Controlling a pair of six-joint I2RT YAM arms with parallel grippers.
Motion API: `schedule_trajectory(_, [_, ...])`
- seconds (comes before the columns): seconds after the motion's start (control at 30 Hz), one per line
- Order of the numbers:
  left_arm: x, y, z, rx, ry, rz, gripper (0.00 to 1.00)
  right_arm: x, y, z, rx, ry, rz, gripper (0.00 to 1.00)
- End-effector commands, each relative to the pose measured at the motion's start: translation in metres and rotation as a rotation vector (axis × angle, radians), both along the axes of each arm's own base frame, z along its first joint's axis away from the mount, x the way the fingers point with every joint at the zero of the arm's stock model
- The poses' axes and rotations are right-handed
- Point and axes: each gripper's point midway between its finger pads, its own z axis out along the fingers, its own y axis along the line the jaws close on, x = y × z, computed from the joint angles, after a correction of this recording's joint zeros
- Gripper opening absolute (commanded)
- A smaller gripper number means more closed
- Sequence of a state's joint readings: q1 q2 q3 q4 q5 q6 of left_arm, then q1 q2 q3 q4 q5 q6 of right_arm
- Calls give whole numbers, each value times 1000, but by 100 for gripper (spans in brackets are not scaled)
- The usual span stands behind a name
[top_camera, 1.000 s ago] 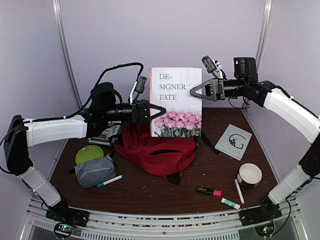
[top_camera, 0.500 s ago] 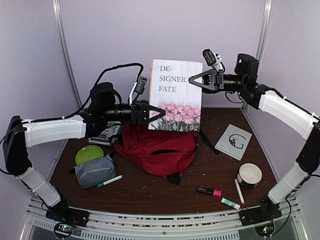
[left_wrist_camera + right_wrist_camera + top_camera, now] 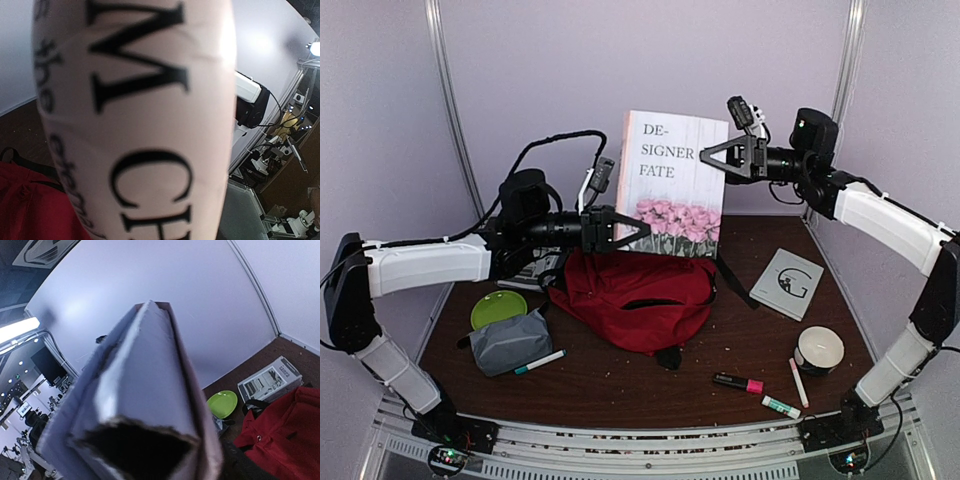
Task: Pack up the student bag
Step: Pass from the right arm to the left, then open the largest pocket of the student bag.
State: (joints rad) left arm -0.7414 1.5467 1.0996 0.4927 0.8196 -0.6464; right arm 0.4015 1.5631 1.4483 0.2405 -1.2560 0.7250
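The student bag (image 3: 640, 300), a red backpack with dark straps, lies at the table's middle. A white book (image 3: 675, 180) titled "DESIGNER FATE" with pink flowers hangs upright and slightly tilted just above the bag's back edge. My right gripper (image 3: 712, 158) is shut on the book's upper right edge. My left gripper (image 3: 635, 229) is at the book's lower left corner; one jaw is in front of the cover. The book's spine (image 3: 140, 125) fills the left wrist view, with the bag (image 3: 30, 210) at lower left. The right wrist view shows the book's edge (image 3: 145, 385) close up and the bag (image 3: 285, 435) below.
A green plate (image 3: 498, 308), a grey zip pouch (image 3: 510, 342) and a teal marker (image 3: 540, 362) lie at left. A camera box lies under the left arm. A grey "G" book (image 3: 787, 284), a bowl and markers (image 3: 738, 382) lie at right.
The right gripper has risen with the book, which now hangs higher and more tilted. The left gripper stayed about level, so it now sits nearer the book's bottom corner.
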Motion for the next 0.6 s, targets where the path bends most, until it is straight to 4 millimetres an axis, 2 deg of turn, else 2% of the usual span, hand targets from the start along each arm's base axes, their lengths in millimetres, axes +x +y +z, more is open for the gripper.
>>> schedule_trajectory(0.0, [0,9,18,-38,-23,13,28,5,-13,-25,-160,-96,-107,81])
schedule_trajectory(0.07, [9,17,12,8,15,70,27,7,-22,-39,-271,-174,-155,85])
schedule_trajectory(0.17, [21,38,2,135,30,179,27,13,-37,-63,-435,-271,-233,85])
schedule_trajectory(0.2, [20,46,-9,216,23,208,27,17,-41,-72,-480,-293,-260,84])
schedule_trajectory(0.3, [19,72,-17,345,7,295,28,22,-45,-103,-576,-326,-287,81])
schedule_trajectory(0.37, [16,88,-20,379,21,333,28,18,-38,-129,-628,-336,-253,78])
schedule_trajectory(0.47, [13,111,-21,413,41,396,28,-1,-14,-164,-728,-373,-140,72])
schedule_trajectory(0.57, [11,132,-27,451,70,455,28,-23,14,-187,-786,-420,-36,68])
